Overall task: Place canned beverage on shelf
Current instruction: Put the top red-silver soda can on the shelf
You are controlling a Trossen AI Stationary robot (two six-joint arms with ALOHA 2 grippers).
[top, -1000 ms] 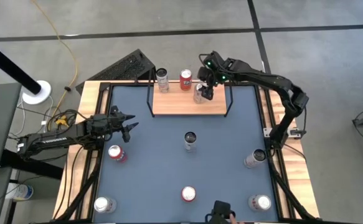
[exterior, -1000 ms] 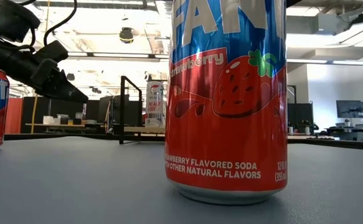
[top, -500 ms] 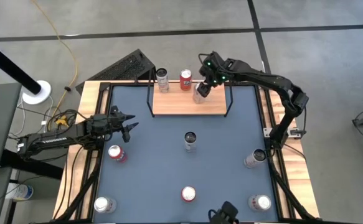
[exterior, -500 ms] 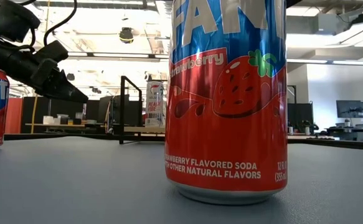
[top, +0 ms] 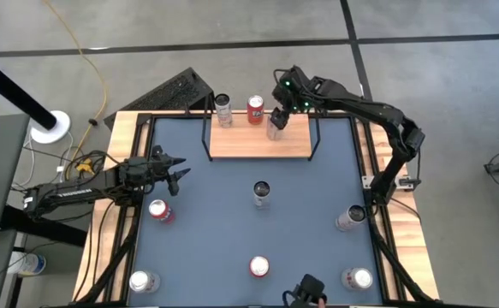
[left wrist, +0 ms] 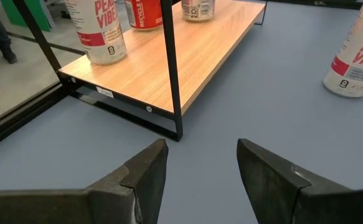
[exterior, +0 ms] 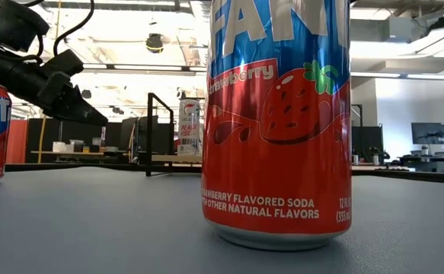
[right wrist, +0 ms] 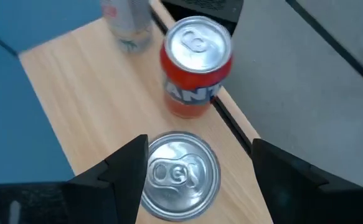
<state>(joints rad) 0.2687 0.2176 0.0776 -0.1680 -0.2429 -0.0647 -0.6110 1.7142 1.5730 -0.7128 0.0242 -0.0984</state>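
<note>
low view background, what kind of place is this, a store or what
Probably a robotics lab or workshop, not a store. Behind the table the low view shows an open hall with ceiling strip lights, desks with monitors, and the cans sit on a small test shelf between two robot arms.

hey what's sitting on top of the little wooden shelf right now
Three cans stand on the shelf: a silver can, a red can, and a third can between the right gripper fingers. That can's label is hidden by the gripper.

Two dark jointed arms, black cabling, green lights near the right wrist, blunt matte-black fingers.
</note>
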